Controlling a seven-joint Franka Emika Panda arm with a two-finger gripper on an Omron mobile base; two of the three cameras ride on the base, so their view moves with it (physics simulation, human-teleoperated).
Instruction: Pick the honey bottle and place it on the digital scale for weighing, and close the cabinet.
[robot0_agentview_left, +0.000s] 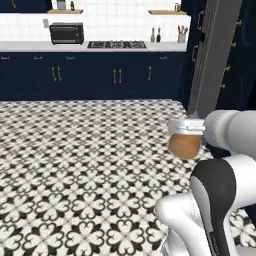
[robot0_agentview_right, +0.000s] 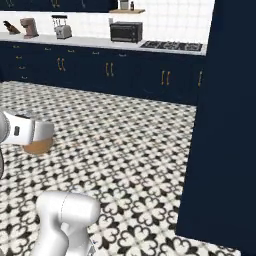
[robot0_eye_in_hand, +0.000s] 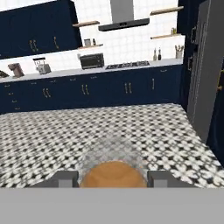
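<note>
The fingers (robot0_eye_in_hand: 113, 178) are clamped on the honey bottle (robot0_eye_in_hand: 113, 175), one finger (robot0_eye_in_hand: 65, 178) pressed to each side of its rounded amber body. In the hand view the bottle sits squarely between them, its orange bulk lowest and a pale, blurry part showing just above it. From the left base view the bottle (robot0_agentview_left: 184, 145) hangs in the air over the patterned floor (robot0_agentview_left: 85, 165), the grey-white hand just above it and beside the white wrist of the arm (robot0_agentview_left: 225, 131). From the right base view only a sliver of the amber body (robot0_agentview_right: 39, 146) peeks out beneath the grey end of the hand.

Beyond the fingers, well apart from them, a run of navy base cupboards carries a pale surface (robot0_eye_in_hand: 131, 66) with a black toaster oven (robot0_eye_in_hand: 92, 61), a hob (robot0_eye_in_hand: 127, 64) and a toaster (robot0_eye_in_hand: 43, 67). To the right of the fingers stands the tall navy cabinet (robot0_eye_in_hand: 209, 65), with one door (robot0_agentview_left: 207, 55) swung out edge-on and brass handles on it. I cannot tell whether its other door is open.
</note>
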